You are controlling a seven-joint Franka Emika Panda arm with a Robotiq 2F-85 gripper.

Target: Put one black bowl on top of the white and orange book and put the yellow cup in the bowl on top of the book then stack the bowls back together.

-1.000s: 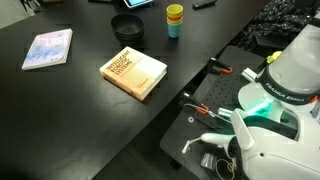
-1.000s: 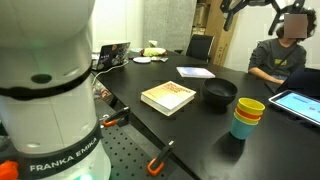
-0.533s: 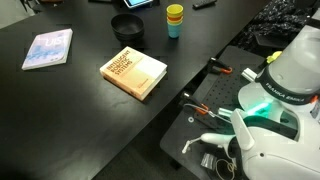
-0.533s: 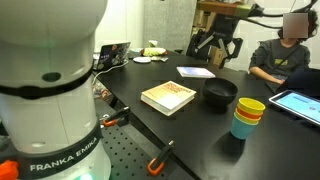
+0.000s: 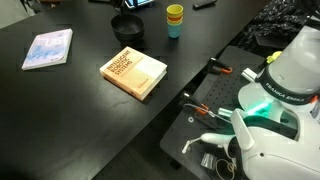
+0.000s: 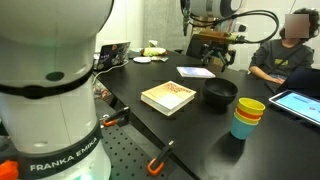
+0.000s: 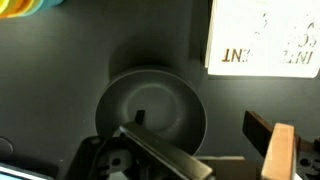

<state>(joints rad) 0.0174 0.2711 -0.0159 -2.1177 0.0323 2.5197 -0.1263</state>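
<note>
The black bowls [image 6: 220, 93] sit stacked as one on the dark table, also in an exterior view [image 5: 127, 26] and in the wrist view [image 7: 150, 110]. The white and orange book [image 6: 168, 97] lies next to them, seen too in an exterior view [image 5: 133, 72] and at the wrist view's top right [image 7: 265, 35]. The yellow cup [image 6: 250, 107] tops a stack of an orange and a teal cup, also in an exterior view [image 5: 175, 12]. My gripper [image 6: 215, 55] hangs open and empty above the bowls. In the wrist view its fingers [image 7: 200, 125] straddle the bowl's rim.
A thin pale booklet [image 5: 48, 48] lies beyond the book, also in an exterior view [image 6: 195, 72]. A seated person [image 6: 285, 50] and a tablet [image 6: 300, 100] are at the far side. A laptop [image 6: 112, 55] stands at the back. Tools lie on the robot's base plate [image 5: 205, 100].
My arm has swung down from the top of the exterior view to hang over the black bowls. The book, cups and bowls have not moved.
</note>
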